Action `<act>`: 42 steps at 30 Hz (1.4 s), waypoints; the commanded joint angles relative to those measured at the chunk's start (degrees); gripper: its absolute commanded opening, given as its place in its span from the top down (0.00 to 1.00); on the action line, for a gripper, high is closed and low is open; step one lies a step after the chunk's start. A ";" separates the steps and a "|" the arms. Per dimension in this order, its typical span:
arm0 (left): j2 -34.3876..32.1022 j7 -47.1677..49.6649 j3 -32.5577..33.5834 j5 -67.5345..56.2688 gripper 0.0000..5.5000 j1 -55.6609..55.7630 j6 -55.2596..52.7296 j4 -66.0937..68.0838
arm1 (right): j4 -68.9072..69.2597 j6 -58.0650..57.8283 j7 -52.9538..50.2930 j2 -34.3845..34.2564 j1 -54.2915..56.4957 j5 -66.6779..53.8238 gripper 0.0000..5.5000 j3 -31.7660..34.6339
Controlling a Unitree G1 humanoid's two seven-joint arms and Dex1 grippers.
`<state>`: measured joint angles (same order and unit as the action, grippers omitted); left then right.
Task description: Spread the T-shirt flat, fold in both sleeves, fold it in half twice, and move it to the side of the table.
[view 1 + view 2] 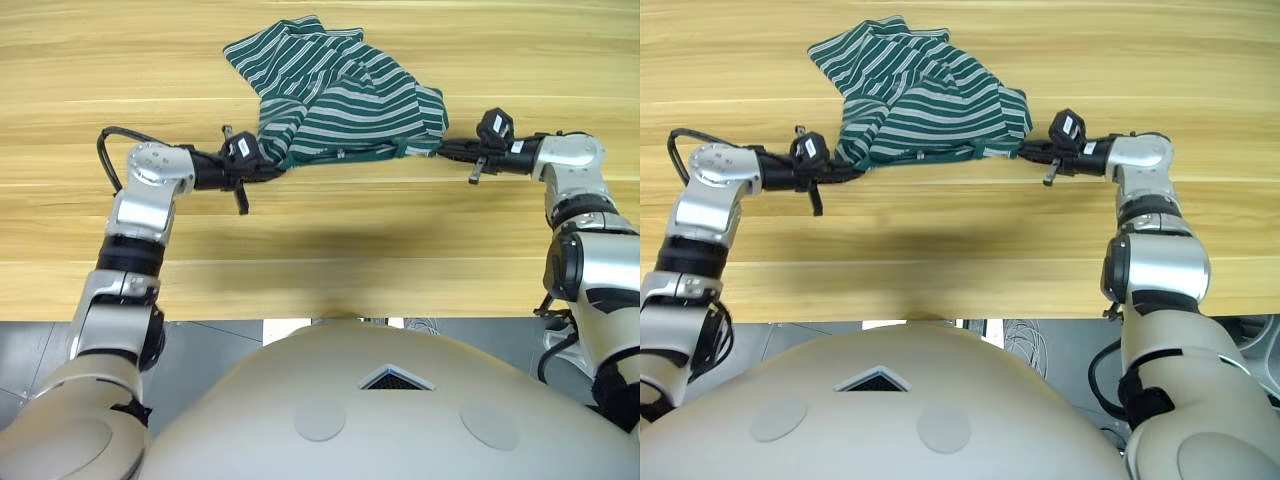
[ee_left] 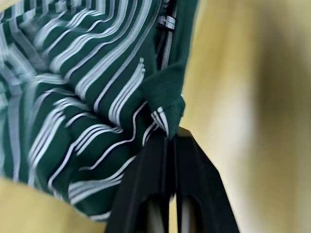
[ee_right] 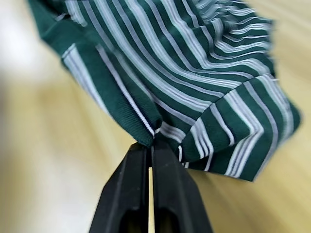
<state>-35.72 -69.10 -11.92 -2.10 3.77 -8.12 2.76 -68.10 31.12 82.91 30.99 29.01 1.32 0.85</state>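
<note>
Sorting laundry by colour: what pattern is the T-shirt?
The T-shirt is dark green with white stripes, clearest in the right wrist view.

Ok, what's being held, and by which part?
The T-shirt, by its near edge: left end effector at the left corner, right end effector at the right.

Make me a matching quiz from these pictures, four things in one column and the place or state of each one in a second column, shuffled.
Column one:
1. left gripper
2. right gripper
3. T-shirt
4. table

Column two:
A. bunched up, green with white stripes
B. light wood, under the shirt
C. shut on the shirt's shoulder on the robot's left
D. shut on the shirt's shoulder on the robot's right

Pairs: 1-C, 2-D, 3-A, 4-B
</note>
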 commanded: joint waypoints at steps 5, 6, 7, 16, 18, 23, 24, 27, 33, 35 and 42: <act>-15.73 -4.74 -2.74 -1.67 1.00 -18.25 -10.66 -28.80 | 39.27 -0.64 9.58 18.85 -22.42 -17.77 1.00 -19.60; -16.54 -4.74 -2.84 -1.78 1.00 -18.95 -10.88 -29.69 | 44.31 -1.95 9.58 21.03 -24.87 -20.39 1.00 -20.49; -16.44 -3.90 -3.58 -1.08 1.00 -19.00 -10.86 -29.15 | 47.17 -2.58 9.58 21.92 -26.40 -20.60 1.00 -20.76; -15.86 3.41 -8.18 5.82 0.96 -17.91 -9.06 -26.46 | 45.71 -3.66 7.51 19.81 -26.25 -12.58 0.95 -21.54; -15.58 3.95 -8.48 5.53 0.91 -18.42 -10.70 -28.56 | 44.98 -3.70 7.34 19.25 -25.58 -12.14 0.89 -21.15; -14.55 4.55 -3.61 -2.80 0.77 -18.18 -19.63 -36.05 | 44.25 -4.87 8.01 18.45 -23.77 -12.94 0.73 -19.74; -14.78 4.55 -2.16 -4.57 0.73 -18.07 -20.71 -37.23 | 44.49 -5.24 8.55 18.44 -23.47 -13.78 0.68 -19.44; -15.36 4.14 4.86 -10.80 0.63 -17.31 -22.32 -38.20 | 47.04 -8.82 9.52 19.59 -21.53 -22.84 0.61 -19.88; -11.43 10.59 11.62 -12.07 0.46 -9.29 -18.16 -24.57 | 33.36 -10.55 -0.36 6.41 -7.54 -20.38 0.61 -16.00; -7.68 15.36 9.07 -8.08 0.40 -4.17 -13.79 -17.47 | 29.57 -6.29 -6.98 2.50 -5.24 -13.79 0.61 -16.98; 8.94 22.07 1.13 -1.95 0.40 18.71 -1.68 11.72 | 15.10 -8.19 -21.11 -7.51 3.50 -0.58 0.61 -19.24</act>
<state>-30.30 -48.54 -9.26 -5.89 17.91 -12.10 8.08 -49.33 25.43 62.81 25.44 29.54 -1.37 -17.72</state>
